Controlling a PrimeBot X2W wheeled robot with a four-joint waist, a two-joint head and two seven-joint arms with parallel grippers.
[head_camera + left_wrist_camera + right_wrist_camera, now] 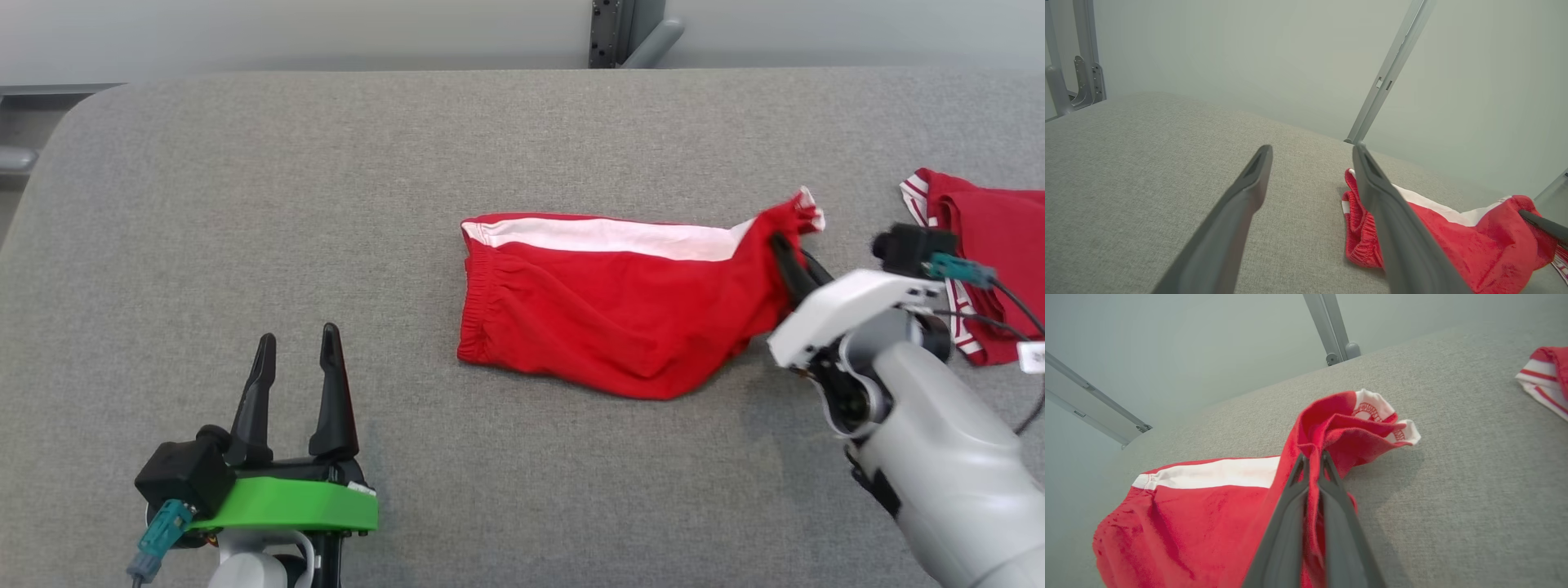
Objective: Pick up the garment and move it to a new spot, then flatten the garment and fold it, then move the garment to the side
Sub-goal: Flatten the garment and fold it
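Your right gripper (pixel 1312 459) is clamping the bunched hem of the red fabric shorts with a white side stripe (pixel 604 310), which are lying around the middle of the grey fabric-covered table (pixel 245 204). Your left gripper (pixel 297 336) is hanging over the table's near left part, fingers apart and empty. A second red-and-white garment (pixel 992 237) is lying at the table's right edge.

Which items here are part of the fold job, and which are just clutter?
Job: red shorts, hem pinched in the shut right gripper; left gripper, open, clear of the cloth; grey table.
Lying about: second red garment at the table's right side.
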